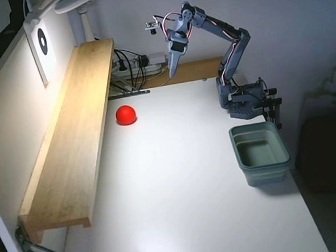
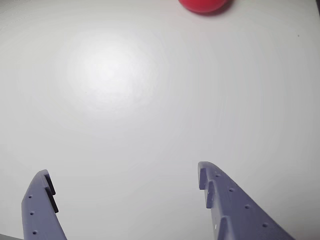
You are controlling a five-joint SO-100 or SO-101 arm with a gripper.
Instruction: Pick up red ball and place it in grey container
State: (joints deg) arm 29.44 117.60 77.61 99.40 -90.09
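Observation:
The red ball (image 1: pixel 125 114) rests on the white table, close to the wooden shelf, left of centre in the fixed view. In the wrist view only its lower part shows at the top edge (image 2: pixel 202 5). The grey container (image 1: pixel 268 174) stands empty at the table's right side, in front of the arm's base. My gripper (image 1: pixel 171 71) hangs high above the table's back part, pointing down, to the right of the ball. In the wrist view the gripper (image 2: pixel 122 172) is open wide and empty, with bare table between its fingers.
A long wooden shelf (image 1: pixel 72 137) runs along the table's left side. Cables and plugs (image 1: pixel 133 65) lie at the back behind it. The arm's blue-grey base (image 1: pixel 243 98) is clamped at the right, just behind the container. The table's right edge passes close to the container.

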